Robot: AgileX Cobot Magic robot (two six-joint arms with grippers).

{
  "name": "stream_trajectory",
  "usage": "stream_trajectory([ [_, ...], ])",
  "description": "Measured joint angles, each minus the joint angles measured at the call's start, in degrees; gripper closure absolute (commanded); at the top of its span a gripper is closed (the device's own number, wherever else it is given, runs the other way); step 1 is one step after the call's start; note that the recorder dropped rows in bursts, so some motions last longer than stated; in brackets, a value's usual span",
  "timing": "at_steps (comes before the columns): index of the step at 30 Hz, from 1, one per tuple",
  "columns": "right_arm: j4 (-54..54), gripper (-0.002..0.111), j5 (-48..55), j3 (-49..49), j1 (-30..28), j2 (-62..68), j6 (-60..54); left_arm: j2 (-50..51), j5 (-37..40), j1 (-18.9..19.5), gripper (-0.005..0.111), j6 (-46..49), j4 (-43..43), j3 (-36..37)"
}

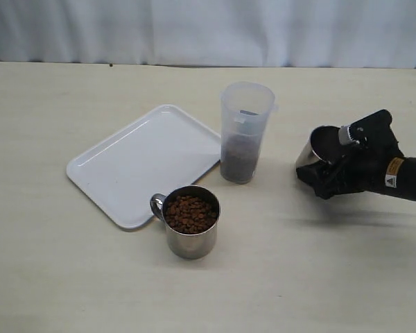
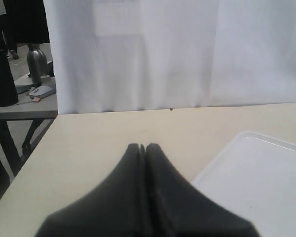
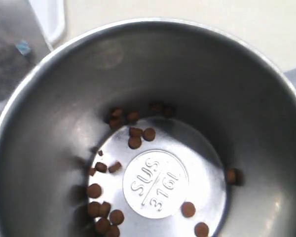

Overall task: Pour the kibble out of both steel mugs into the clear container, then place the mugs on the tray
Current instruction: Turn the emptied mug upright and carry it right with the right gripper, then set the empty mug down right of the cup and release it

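A white tray (image 1: 135, 163) lies left of centre. The clear container (image 1: 245, 132) stands at its right corner, with kibble (image 1: 240, 158) filling its lower part. In front of the tray stands a steel mug (image 1: 191, 222) full of kibble (image 1: 190, 213). My right gripper (image 1: 333, 166) grips the second steel mug (image 1: 319, 147), held tilted in the air to the right of the container. Inside that mug (image 3: 197, 74) only several loose pellets (image 3: 138, 136) remain. My left gripper (image 2: 142, 146) is shut and empty, above the table beside the tray (image 2: 256, 173); the exterior view does not show it.
A white curtain (image 1: 208, 31) hangs behind the table's far edge. Beyond the table's left edge stands a side table (image 2: 19, 106) with dark objects. The container (image 3: 10, 49) shows blurred at the edge of the right wrist view.
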Motion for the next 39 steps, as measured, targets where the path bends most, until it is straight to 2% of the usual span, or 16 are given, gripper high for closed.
stream_trajectory([
  [3,0.0,0.101,2.3,-0.9,0.0,1.2,0.2,0.0,0.0,0.0,0.107,0.0,0.0,0.0],
  [8,0.0,0.070,2.4,-1.0,0.0,1.2,0.3,0.0,0.0,0.0,0.107,0.0,0.0,0.0],
  [9,0.0,0.063,2.4,-1.0,0.0,1.2,0.3,0.0,0.0,0.0,0.107,0.0,0.0,0.0],
  [10,0.0,0.048,2.4,-1.0,0.0,1.2,0.4,0.0,0.0,0.0,0.107,0.0,0.0,0.0],
  [13,0.0,0.032,2.4,-1.0,0.0,1.2,1.8,0.0,0.0,0.0,0.107,0.0,0.0,0.0],
  [16,0.0,0.023,2.4,-1.0,0.0,1.2,2.7,0.0,0.0,0.0,0.107,0.0,0.0,0.0],
  [19,0.0,0.023,2.9,-0.8,0.0,-0.2,4.0,0.0,0.0,0.0,0.107,0.0,0.0,0.0],
  [23,0.0,0.024,5.6,2.5,0.0,-9.1,7.9,0.0,0.0,0.0,0.107,0.0,0.0,0.0],
  [25,0.0,0.024,6.0,7.8,0.0,-18.6,11.4,0.0,0.0,0.0,0.107,0.0,0.0,0.0],
  [28,0.0,0.031,6.1,14.7,0.0,-29.4,14.5,0.0,0.0,0.0,0.107,0.0,0.0,0.0],
  [30,0.0,0.041,6.1,18.6,0.0,-36.1,15.3,0.0,0.0,0.0,0.107,0.0,0.0,0.0],
  [32,-0.1,0.057,6.1,23.7,0.0,-45.9,15.5,0.0,0.0,0.0,0.107,0.0,0.0,0.0],
  [33,-0.1,0.073,6.1,25.6,0.0,-49.6,15.6,0.0,0.0,0.0,0.107,0.0,0.0,0.0],
  [36,-0.1,0.098,6.8,32.9,0.0,-62.9,15.8,0.0,0.0,0.0,0.107,0.0,0.0,0.0],
  [37,-0.1,0.103,7.4,34.1,0.0,-66.3,15.8,0.0,0.0,0.0,0.107,0.0,0.0,0.0],
  [39,-0.4,0.103,9.6,35.6,0.0,-72.6,16.9,0.0,0.0,0.0,0.107,0.0,0.0,0.0],
])
